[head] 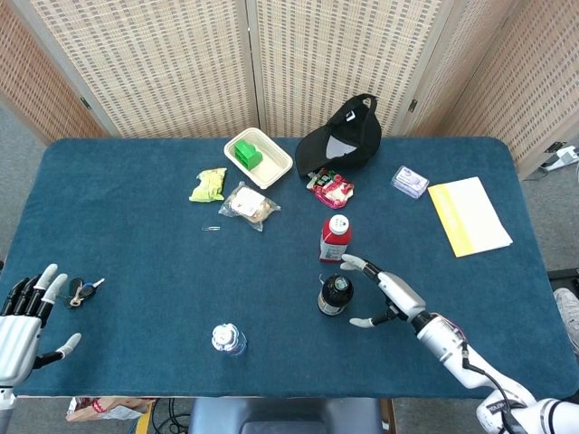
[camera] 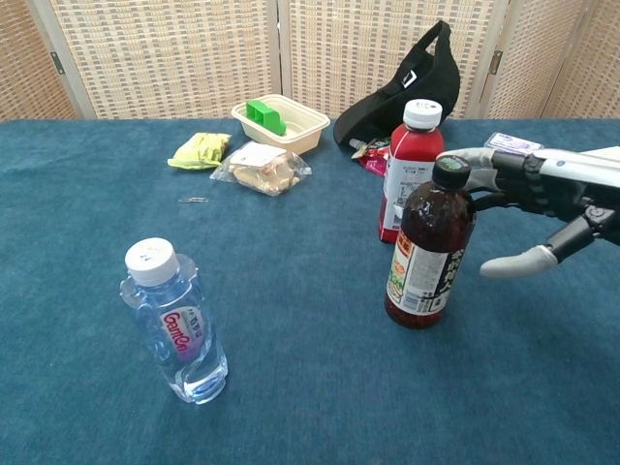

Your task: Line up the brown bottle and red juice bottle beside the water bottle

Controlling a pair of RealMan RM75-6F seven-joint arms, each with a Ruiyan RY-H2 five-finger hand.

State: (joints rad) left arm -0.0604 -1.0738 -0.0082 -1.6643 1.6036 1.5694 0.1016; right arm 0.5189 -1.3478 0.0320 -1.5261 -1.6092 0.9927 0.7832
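The brown bottle [head: 336,295] [camera: 428,245] stands upright near the table's middle front, black cap on. Just behind it stands the red juice bottle [head: 335,238] [camera: 410,166] with a white cap. The clear water bottle [head: 228,340] [camera: 176,325] stands at the front left. My right hand [head: 386,291] [camera: 539,208] is open right beside the brown bottle, fingers spread around its right side without touching it. My left hand [head: 20,324] hovers open at the table's front left corner, out of the chest view.
A black cap [head: 342,136], a snack packet [head: 331,189], a white box with a green item [head: 258,156], wrapped food [head: 248,203], a green packet [head: 209,184], a small pack [head: 410,181] and a yellow pad [head: 469,215] lie at the back. Keys [head: 83,291] lie by my left hand.
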